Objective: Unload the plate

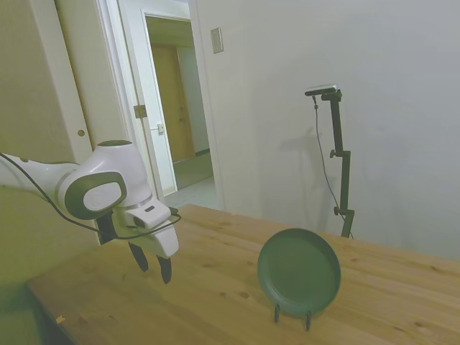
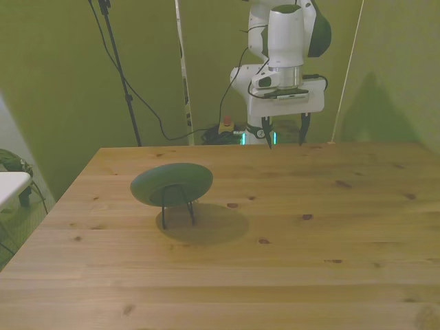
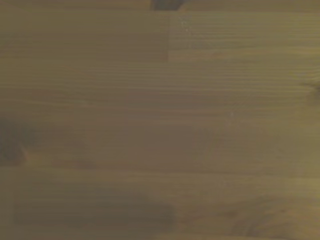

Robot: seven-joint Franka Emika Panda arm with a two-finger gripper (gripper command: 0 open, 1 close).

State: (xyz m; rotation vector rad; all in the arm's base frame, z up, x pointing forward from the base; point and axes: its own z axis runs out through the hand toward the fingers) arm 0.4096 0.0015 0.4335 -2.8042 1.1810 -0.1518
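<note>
A: Quick count, what's on the surface?

B: 1 plate, dark green, round, raised rim. It stands near upright on 1 thin black wire stand; 2 stand legs show under it in side view.

A: And the arm?

B: 1 gripper, 2 dark fingers, spread apart w/ nothing between them. They point down and hang above the wood, no contact.

A: Plate vs fingers?

B: Well apart. Plate sits off to one side of the fingers, toward the front view's left and nearer that camera. Nothing touches plate except the stand.

A: Wrist view?

B: Just blurry wood grain, bare planks of the surface. No plate in it.
</note>
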